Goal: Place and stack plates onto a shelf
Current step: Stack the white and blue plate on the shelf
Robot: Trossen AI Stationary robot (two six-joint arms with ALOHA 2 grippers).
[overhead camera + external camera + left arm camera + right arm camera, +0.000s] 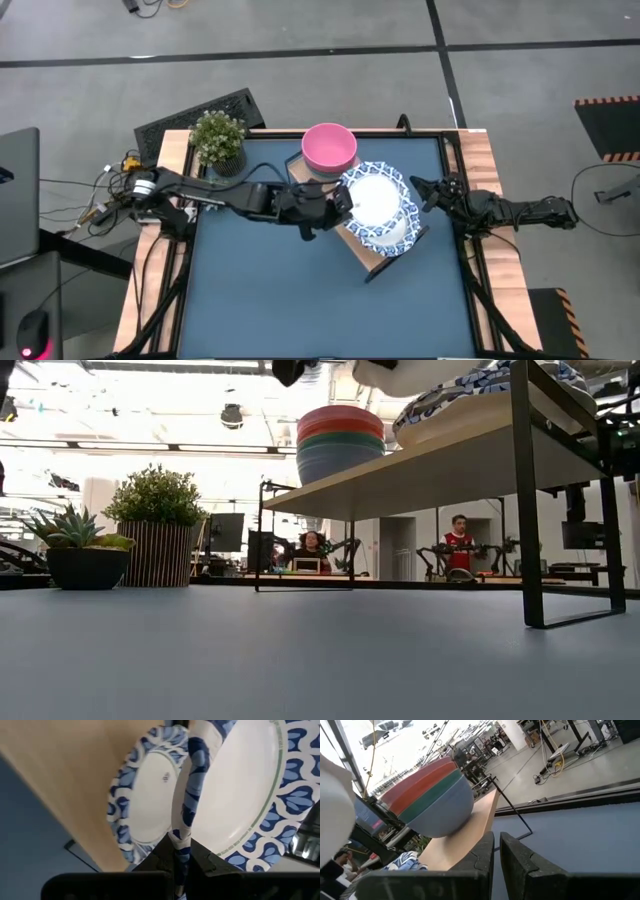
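Note:
The wooden shelf [372, 258] stands slantwise at the table's middle, on a black frame [528, 510]. A stack of bowls, pink on top [328, 147], stands on its far end. A blue-rimmed plate [147, 802] lies flat on the board. My left gripper [342, 205] is shut on another plate [378, 200], held just above the plates on the shelf [392, 235]. My right gripper [425, 190] is slightly open and empty, right of the shelf. My left gripper pinches the plate's patterned rim [182, 837] between its two fingers, one finger on each face. It comes slanting down from the table's left side. The plate is lifted, tilted, over the plate that lies on the shelf board.
A potted plant [218, 140] stands at the far left corner, and a small succulent [80, 550] shows beside it in the low view. The blue table top [280, 290] lies open on the near side. People sit in the room beyond [312, 550].

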